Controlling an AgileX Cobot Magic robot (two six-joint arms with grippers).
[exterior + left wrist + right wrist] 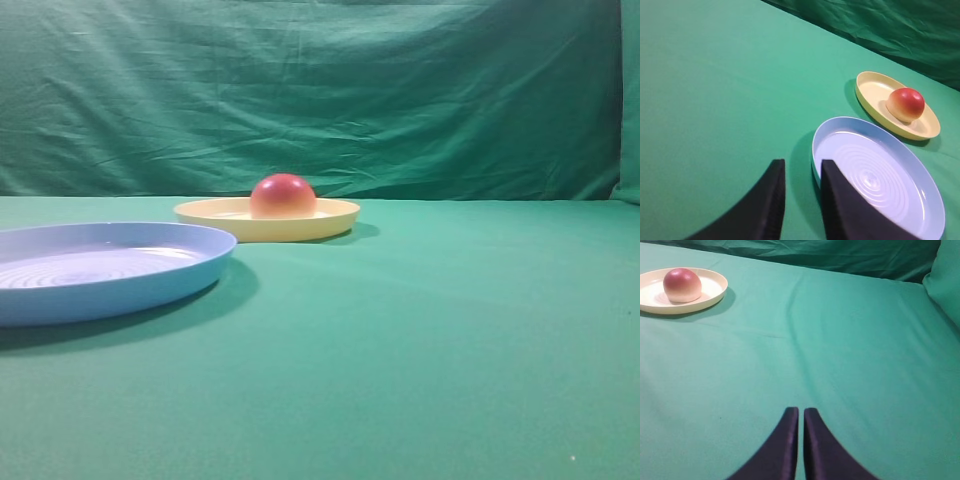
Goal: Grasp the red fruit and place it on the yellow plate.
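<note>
Left tool [801,187] slightly parted, right tool [800,422] pressed together, both empty over the desk [440,340]. Well ahead of each, the red fruit [906,103] sits flat-side down inside the yellow plate [875,90]. Its glossy dome looks rigid, light and slippery; pinching low across its widest sides seems safest.

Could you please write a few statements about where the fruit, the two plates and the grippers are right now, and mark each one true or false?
1. The red fruit sits on the yellow plate. True.
2. The blue plate holds a second fruit. False: nothing lies in it.
3. The right gripper is clamped on the fruit. False: its fingers are nearly together over bare green cloth, far from the fruit.
4. The left gripper holds nothing, with a gap between its fingers. True.
5. The two plates are stacked. False: they lie side by side, apart.
</note>
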